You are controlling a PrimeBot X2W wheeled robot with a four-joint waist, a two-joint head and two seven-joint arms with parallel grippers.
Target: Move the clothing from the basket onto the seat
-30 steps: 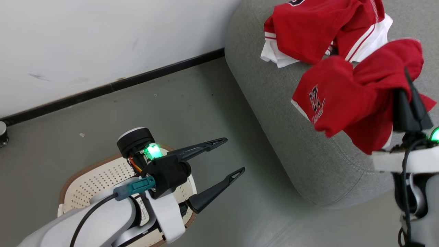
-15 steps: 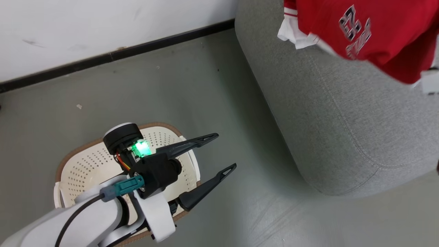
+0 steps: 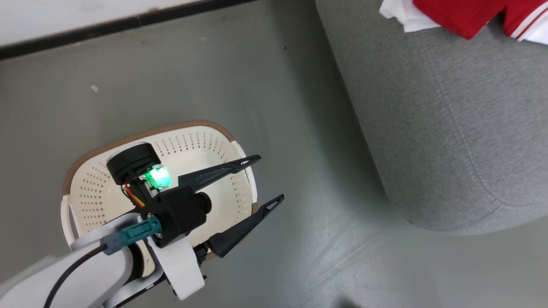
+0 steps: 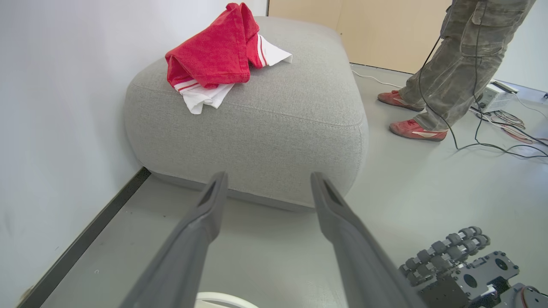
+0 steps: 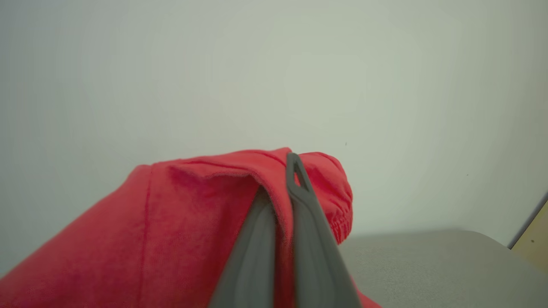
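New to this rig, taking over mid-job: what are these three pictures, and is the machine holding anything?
It is a wheeled robot with two arms. The head view looks down from its head: the left gripper, open and empty, hangs over the cream basket on the floor beside the grey seat. The left wrist view looks along those fingers at the seat, where a red and white jersey lies; a person's legs stand beyond. The right wrist view shows the right gripper shut on a second red garment.
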